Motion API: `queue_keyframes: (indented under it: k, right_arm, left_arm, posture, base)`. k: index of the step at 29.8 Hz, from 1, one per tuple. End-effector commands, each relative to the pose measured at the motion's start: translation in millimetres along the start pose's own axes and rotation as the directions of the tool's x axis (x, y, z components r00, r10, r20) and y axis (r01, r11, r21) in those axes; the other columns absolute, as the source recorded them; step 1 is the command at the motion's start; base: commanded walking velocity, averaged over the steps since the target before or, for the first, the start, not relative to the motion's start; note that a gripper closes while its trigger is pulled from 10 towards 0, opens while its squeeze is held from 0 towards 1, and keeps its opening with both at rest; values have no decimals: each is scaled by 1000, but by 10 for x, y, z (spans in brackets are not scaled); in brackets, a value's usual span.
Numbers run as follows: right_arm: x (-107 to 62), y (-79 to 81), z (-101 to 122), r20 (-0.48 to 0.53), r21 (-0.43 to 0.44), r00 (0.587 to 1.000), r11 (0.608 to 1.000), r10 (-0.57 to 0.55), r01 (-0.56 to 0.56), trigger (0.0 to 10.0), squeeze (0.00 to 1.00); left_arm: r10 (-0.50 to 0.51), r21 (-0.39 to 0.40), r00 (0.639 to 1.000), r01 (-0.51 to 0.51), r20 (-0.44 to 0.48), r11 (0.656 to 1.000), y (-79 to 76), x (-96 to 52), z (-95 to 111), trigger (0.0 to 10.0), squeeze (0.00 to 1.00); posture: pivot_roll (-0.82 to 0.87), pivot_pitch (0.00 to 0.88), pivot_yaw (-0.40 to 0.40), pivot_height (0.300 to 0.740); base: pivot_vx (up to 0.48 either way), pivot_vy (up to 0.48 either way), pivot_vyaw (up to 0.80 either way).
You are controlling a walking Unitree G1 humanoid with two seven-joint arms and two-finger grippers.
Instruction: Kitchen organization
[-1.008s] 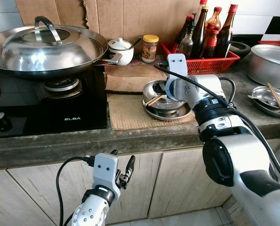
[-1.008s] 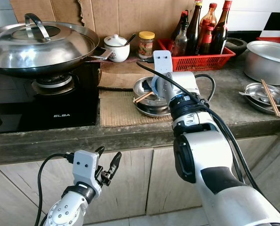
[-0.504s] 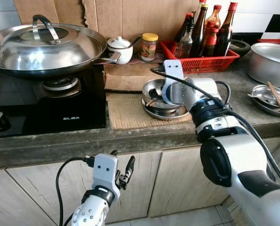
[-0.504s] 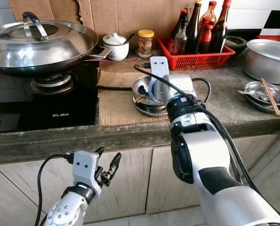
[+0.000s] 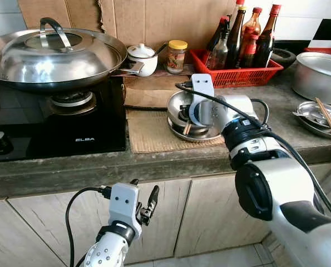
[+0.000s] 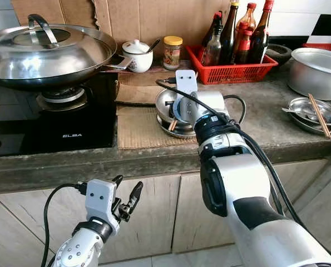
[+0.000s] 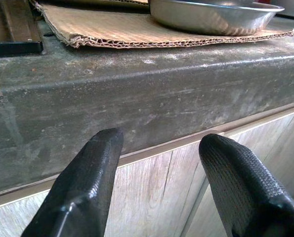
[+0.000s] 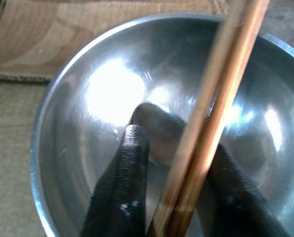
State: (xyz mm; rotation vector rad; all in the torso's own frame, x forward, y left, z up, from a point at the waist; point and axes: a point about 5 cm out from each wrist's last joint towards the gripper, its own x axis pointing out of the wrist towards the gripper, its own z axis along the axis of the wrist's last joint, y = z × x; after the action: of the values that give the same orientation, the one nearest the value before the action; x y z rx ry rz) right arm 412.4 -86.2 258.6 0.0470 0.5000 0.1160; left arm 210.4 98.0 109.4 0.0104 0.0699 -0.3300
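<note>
We see our right gripper [image 8: 174, 197] open around chopsticks [image 8: 213, 111] inside the steel bowl [image 8: 82, 113] (left gripper [image 7: 161, 190] gapes, idle).

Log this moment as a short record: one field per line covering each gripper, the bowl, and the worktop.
right gripper: inside the steel bowl, fingers either side of a spoon, wooden chopsticks between them
left gripper: jaws open, idle below the counter edge, facing the cabinet
bowl: stacked on a steel plate, on cardboard
worktop: lidded wok on the stove; red basket of bottles at the back
</note>
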Motion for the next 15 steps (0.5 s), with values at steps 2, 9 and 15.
queue_keyframes:
  k: [2,9,15]
  right_arm:
    - [-64,3,162,62,66,998,998,12,-16,0,0]
    - [-234,12,473,263,113,963,990,55,-87,0,0]
    - [-502,-52,626,544,73,834,984,97,-162,0,0]
  left_arm:
    - [1,3,1000,-1,14,1000,0,-9,48,10000,0]
    - [1,3,1000,-1,13,1000,-1,-2,45,10000,0]
    - [0,-1,1000,0,16,1000,-5,1,49,10000,0]
  posture:
    - [56,0,-86,740]
    - [57,0,-83,740]
    - [59,0,-80,740]
  base:
    - [0,0,0]
    - [0,0,0]
    - [0,0,0]
